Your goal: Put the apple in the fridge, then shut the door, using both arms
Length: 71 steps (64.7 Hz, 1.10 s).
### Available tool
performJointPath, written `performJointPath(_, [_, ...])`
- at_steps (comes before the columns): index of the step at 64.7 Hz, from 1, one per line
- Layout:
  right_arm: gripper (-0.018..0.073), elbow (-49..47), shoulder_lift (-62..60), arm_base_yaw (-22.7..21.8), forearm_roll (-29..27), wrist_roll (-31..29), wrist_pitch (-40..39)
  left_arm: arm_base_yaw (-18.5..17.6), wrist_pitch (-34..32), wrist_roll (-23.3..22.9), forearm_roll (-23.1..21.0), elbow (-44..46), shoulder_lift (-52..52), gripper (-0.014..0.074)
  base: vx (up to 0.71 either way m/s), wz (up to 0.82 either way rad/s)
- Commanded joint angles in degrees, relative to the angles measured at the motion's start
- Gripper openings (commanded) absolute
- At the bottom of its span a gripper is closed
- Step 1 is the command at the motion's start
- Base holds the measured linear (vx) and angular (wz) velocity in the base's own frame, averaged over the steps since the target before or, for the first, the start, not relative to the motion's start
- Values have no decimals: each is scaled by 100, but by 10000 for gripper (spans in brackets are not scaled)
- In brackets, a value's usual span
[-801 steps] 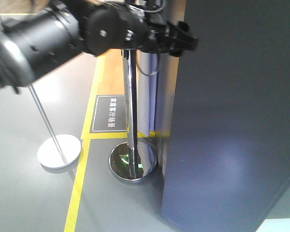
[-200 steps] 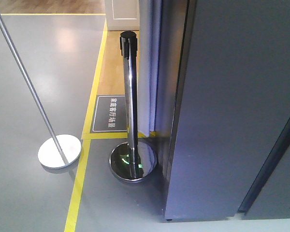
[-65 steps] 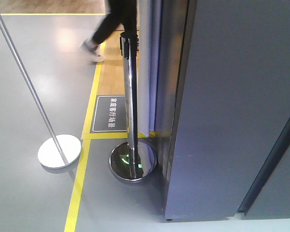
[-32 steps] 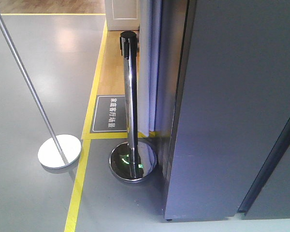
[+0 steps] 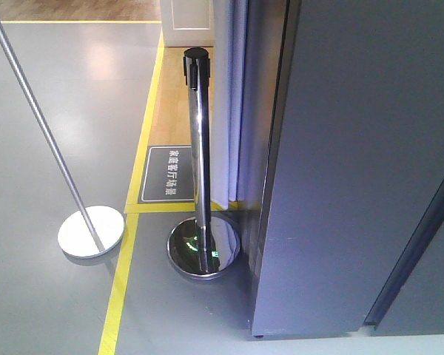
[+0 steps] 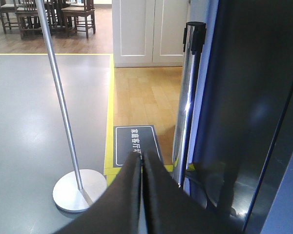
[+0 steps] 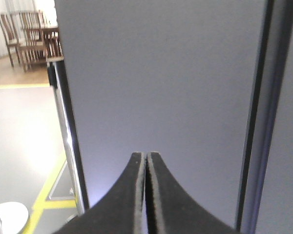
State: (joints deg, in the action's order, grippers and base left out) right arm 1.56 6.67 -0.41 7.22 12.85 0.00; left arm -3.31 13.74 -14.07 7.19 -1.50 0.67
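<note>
At the far left of the front view a thin metal pole [image 5: 41,129] leans up from its white round base [image 5: 91,231] on the grey floor, just as it did half a second ago. Beside it a yellow floor line [image 5: 122,281] runs past a dark floor sign [image 5: 169,174], and the chrome barrier post [image 5: 200,155] stands upright on its shiny base, unmoved. The walking person who crossed behind the post a second ago is gone. To the right, the fridge [image 5: 355,170] shows only grey outer panels, its door [image 5: 429,296] shut; the apple is not visible in any view. The left gripper [image 6: 141,163] has its fingers pressed together on nothing, pointing toward the floor sign. The right gripper [image 7: 146,163] is likewise pinched closed and empty, facing the grey fridge panel.
</note>
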Motion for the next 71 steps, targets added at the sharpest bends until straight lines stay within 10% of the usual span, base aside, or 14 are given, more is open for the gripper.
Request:
performJointPath(1, [-4,63,-219,-2,-137,-168,-68,8,-393,9,-31,-117,82,-6,0,0])
performJointPath(71, [-4,58,-792,10,-178,-551,725,8,-392,9,-31,-117,82,-6,0,0])
